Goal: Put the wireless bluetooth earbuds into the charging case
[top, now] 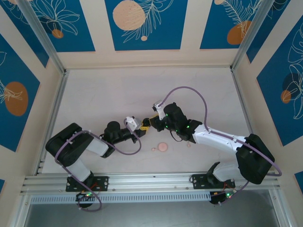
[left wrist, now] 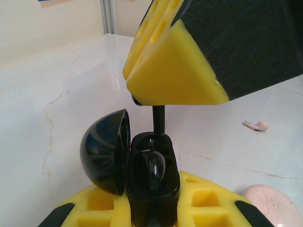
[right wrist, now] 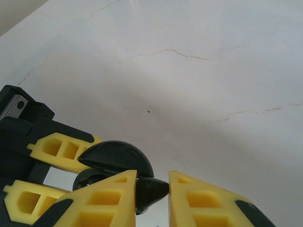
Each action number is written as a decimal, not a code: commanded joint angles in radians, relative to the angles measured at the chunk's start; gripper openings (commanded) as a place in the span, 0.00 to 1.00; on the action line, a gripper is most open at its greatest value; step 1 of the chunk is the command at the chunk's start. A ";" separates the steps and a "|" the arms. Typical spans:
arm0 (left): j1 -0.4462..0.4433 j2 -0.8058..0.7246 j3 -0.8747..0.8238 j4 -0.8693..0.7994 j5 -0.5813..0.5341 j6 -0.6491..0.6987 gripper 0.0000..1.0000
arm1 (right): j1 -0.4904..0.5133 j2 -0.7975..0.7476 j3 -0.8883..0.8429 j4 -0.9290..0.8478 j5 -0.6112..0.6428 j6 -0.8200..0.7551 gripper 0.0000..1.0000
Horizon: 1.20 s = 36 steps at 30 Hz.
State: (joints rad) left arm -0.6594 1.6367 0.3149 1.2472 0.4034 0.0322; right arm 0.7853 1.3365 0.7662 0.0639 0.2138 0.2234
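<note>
– Two grippers are meeting at the black case (left wrist: pixel 151 184); which one is doing what?

– The left gripper (top: pixel 143 126) is clamping the case from both sides, and the domed lid (left wrist: pixel 106 151) is standing hinged open beside the case. The right gripper (right wrist: pixel 152 191) is pinching a black earbud (left wrist: pixel 158 120) narrowly by its head, directly above the case. The stem tip is reaching the mouth of the case.

– How should the insertion be going?

– The stem should be travelling straight down, parallel to the socket wall; any tilt is likely to be jamming it on the rim. The right gripper should be opening only once the head is seating flush. The left clamp should be holding firm. The case is glossy, rounded hard plastic and is probably prone to slipping against the hollow-celled yellow pads (left wrist: pixel 203 196).

– And the remaining parts?

– One pale pink earbud (left wrist: pixel 256 125) is lying on the veined white table (left wrist: pixel 71 85), well apart from the case. A smooth pink disc (left wrist: pixel 270 205) is sitting near the case. I cannot tell whether the second socket is already holding a bud.
</note>
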 commanded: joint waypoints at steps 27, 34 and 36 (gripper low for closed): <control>-0.007 -0.059 0.003 0.037 0.017 0.000 0.09 | 0.000 0.020 -0.013 -0.002 -0.008 -0.046 0.21; -0.006 -0.062 0.003 0.034 0.016 0.002 0.09 | 0.003 0.027 -0.013 -0.006 -0.017 -0.053 0.21; -0.006 -0.063 0.003 0.032 0.016 0.002 0.09 | 0.003 0.023 -0.014 -0.012 -0.025 -0.058 0.21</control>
State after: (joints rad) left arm -0.6594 1.6058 0.3149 1.2182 0.4034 0.0322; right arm 0.7853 1.3464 0.7628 0.0933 0.1940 0.1921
